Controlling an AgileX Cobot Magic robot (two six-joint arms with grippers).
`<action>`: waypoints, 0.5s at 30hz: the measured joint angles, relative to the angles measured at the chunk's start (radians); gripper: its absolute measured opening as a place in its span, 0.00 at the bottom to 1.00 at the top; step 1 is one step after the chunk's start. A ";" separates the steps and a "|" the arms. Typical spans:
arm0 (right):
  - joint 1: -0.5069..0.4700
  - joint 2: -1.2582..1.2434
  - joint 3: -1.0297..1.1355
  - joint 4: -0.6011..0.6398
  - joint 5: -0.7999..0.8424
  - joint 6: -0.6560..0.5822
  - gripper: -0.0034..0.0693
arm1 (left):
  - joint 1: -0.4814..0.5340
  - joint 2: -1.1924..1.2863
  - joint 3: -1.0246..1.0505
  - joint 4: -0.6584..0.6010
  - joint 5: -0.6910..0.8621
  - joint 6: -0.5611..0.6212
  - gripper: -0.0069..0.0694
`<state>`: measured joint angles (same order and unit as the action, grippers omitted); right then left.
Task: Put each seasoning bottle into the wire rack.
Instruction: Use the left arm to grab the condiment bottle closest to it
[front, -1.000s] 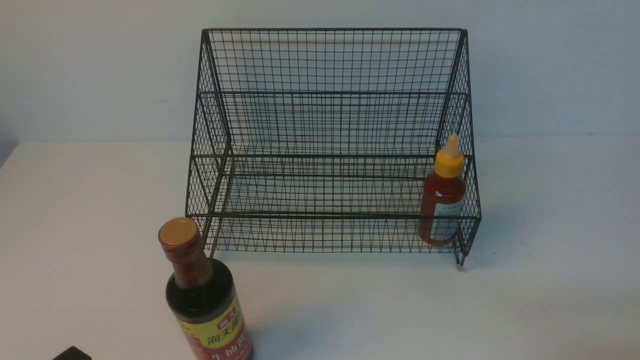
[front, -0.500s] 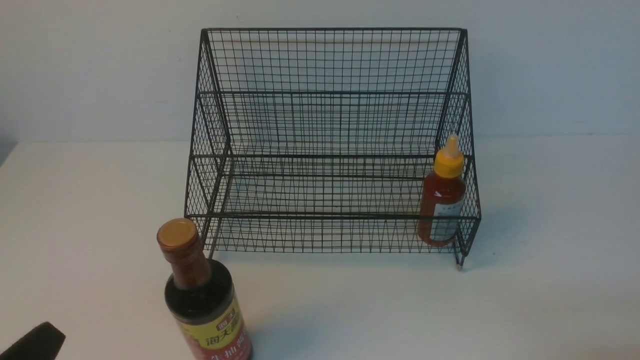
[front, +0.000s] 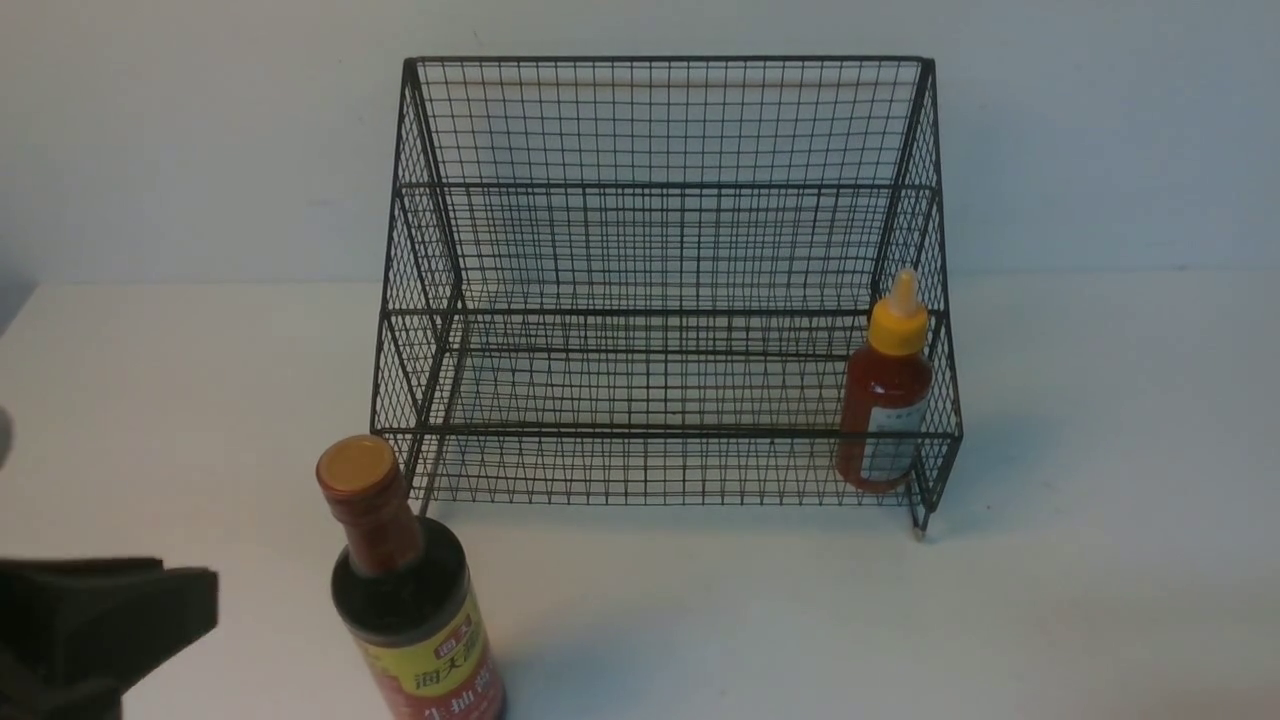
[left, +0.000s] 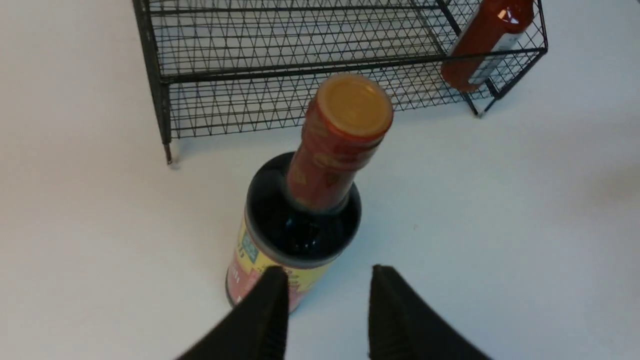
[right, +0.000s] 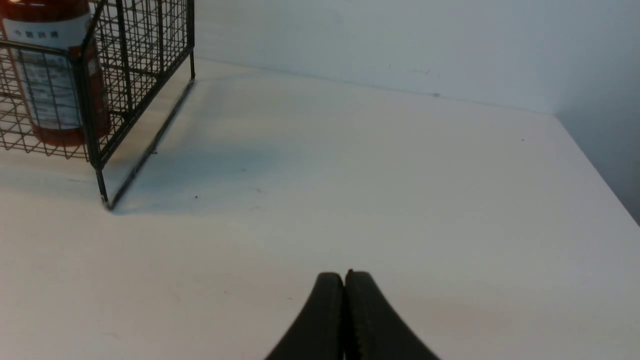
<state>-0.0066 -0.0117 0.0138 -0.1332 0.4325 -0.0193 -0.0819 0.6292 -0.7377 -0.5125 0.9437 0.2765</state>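
Toward the far edge of the table (front: 1100, 600): a black wire rack (front: 660, 250) stands about midway between the left and right edges. Its tall back is close to the wall and its stepped tiers come down toward the near edge.
Red bottle (front: 885, 400): upright inside the rack, on the lowest tier at its right end, just beside the right side mesh. Its yellow nozzle cap rises above the front rail.
Soy-sauce bottle (front: 410, 600): upright on the bare table, outside the rack, just in front of the rack's front-left corner and close to the near edge. It has dark glass, a yellow and red label and a gold cap.
Two bottles: well apart, one at each end of the rack's front.
Left gripper (left: 327, 270): near the table's near-left corner, to the left of the soy-sauce bottle. Its two black fingers are parted with nothing between them. From the wrist one fingertip overlaps the bottle's label, but the front view shows a strip of table between gripper and bottle.
Right gripper (right: 345, 275): over the right part of the table, out beyond the rack's right side. Its fingers are pressed together and hold nothing.
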 joint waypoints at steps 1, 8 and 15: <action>0.000 0.000 0.000 0.000 0.000 0.000 0.03 | 0.000 0.027 -0.011 -0.005 0.000 0.022 0.50; 0.000 0.000 0.000 0.000 0.000 0.000 0.03 | 0.000 0.225 -0.044 -0.159 -0.018 0.331 0.87; 0.000 0.000 0.000 0.000 0.000 0.000 0.03 | 0.000 0.324 -0.044 -0.304 -0.069 0.532 0.94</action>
<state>-0.0066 -0.0117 0.0138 -0.1332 0.4325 -0.0193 -0.0819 0.9531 -0.7812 -0.8162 0.8746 0.8081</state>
